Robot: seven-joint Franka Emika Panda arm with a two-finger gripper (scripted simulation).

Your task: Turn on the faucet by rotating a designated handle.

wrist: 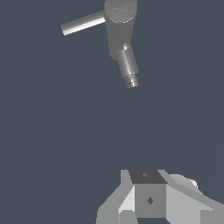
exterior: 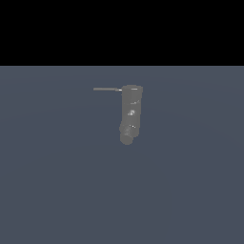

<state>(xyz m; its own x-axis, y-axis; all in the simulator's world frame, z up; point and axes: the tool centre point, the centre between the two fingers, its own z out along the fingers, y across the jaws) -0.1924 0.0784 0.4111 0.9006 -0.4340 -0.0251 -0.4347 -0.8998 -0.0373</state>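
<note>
Well apart from the dull-grey cylindrical faucet, the pale grey gripper, whose opening I cannot tell, has yet to reach the thin straight grey handle.

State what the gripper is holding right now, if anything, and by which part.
Nothing is held. In the wrist view the gripper is well apart from the faucet and its handle, touching neither; its fingertips are out of frame.

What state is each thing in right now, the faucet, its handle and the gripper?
faucet: upright column, spout end bent downward, nothing touching it.
handle: sticks out level from the faucet's top toward the exterior view's left, not gripped.
gripper: well away from the faucet, holding nothing; only part shows in the wrist view, so open or shut cannot be told.
</note>
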